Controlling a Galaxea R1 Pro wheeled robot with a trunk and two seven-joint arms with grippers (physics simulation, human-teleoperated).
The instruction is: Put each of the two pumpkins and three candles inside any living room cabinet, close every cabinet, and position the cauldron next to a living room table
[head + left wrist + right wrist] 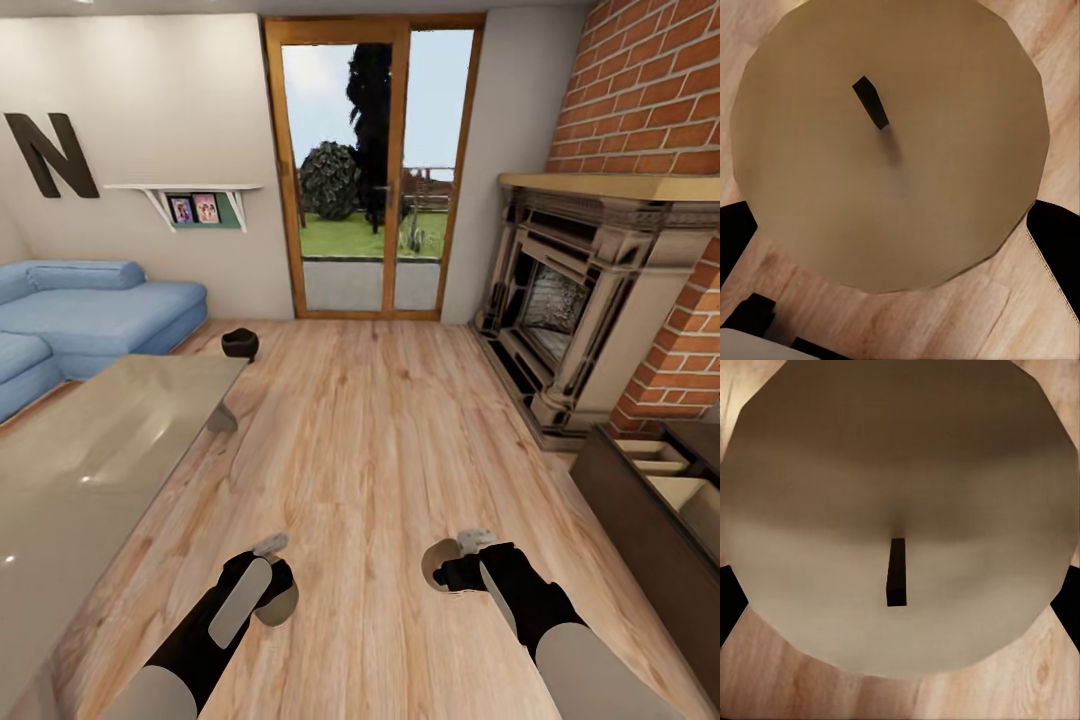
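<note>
Each of my grippers is shut on a candle. The left gripper [277,592] holds a stubby greyish-tan candle [283,606] low over the wooden floor; from the wrist camera its round top with a dark wick [889,142] sits between black fingers [1056,244]. In the right gripper [447,570] is a second candle [436,563], also seen end-on [900,517]. The black cauldron [240,343] stands on the floor just past the far corner of the glass-topped table [90,470]. The dark-brown cabinet [625,505] is at my right with drawers pulled open. The pumpkins are out of view.
A blue sofa [95,315] lies behind the table at the left. A brick fireplace [575,300] fills the right wall, and a glass door [372,170] is straight ahead. Bare wooden floor [380,440] stretches between table and cabinet.
</note>
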